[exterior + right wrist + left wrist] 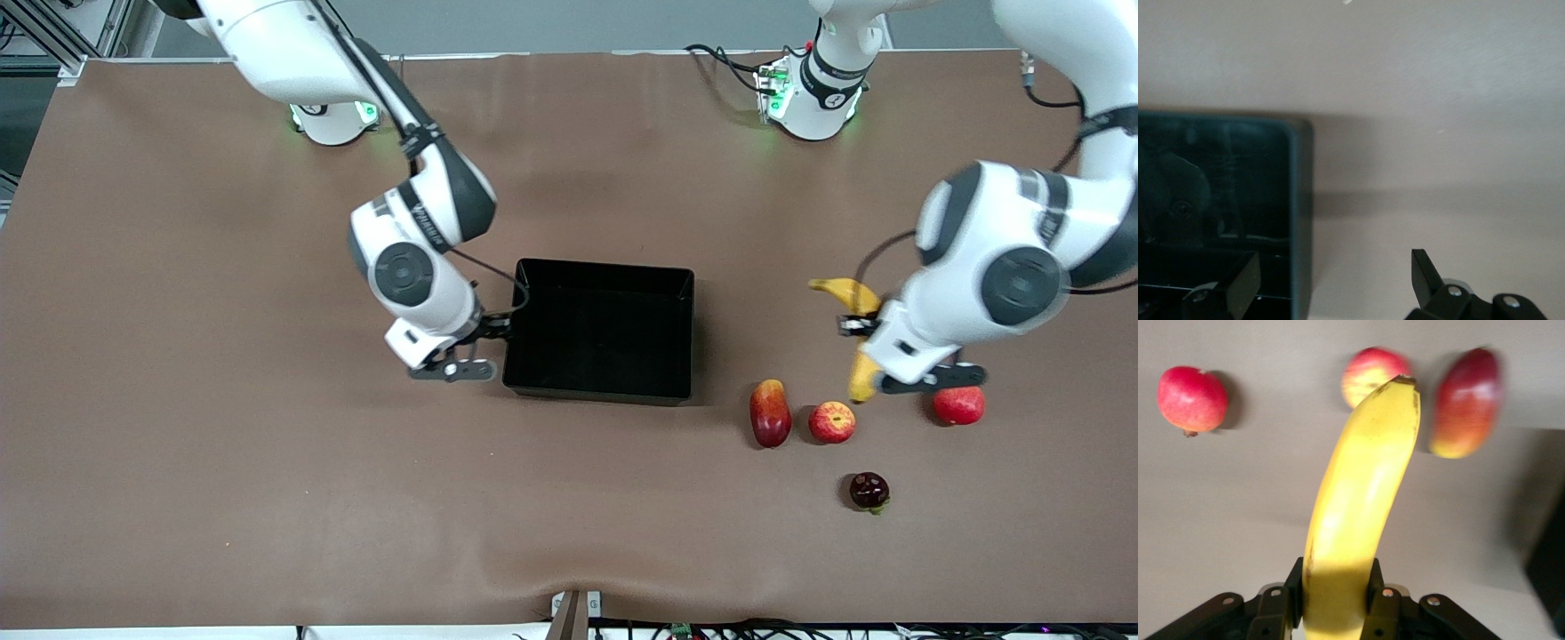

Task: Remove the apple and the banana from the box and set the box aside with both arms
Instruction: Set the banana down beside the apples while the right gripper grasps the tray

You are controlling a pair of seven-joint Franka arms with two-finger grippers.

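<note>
A brown, matte, faintly creased table cover (pixel 222 462) fills the front view, with both arm bases along its top edge. Lowest, right of centre, sits a small dark maroon fruit (pixel 869 491); above it a row runs: an oblong red-yellow mango-like fruit (pixel 770 412), the round streaked apple (pixel 831 422) and a round red fruit (pixel 958 405) partly under the left gripper (pixel 898 369). That gripper, at the frame's right, is clamped on the curved yellow banana (pixel 855 298), whose ends stick out above and below the hand. The left wrist view shows what the front one hides: black fingers (pixel 1383 610) pressed against both sides of the banana's smooth, glossy body, its tip pointing at the apple. At centre lies the black, glossy, low-walled plastic box (pixel 685 329). The right gripper (pixel 455 363) hovers near its wall toward the right arm's end; its wrist view shows spread fingers (pixel 1426 270) well above that wall (pixel 1300 220), one over the box, one over the table.
</note>
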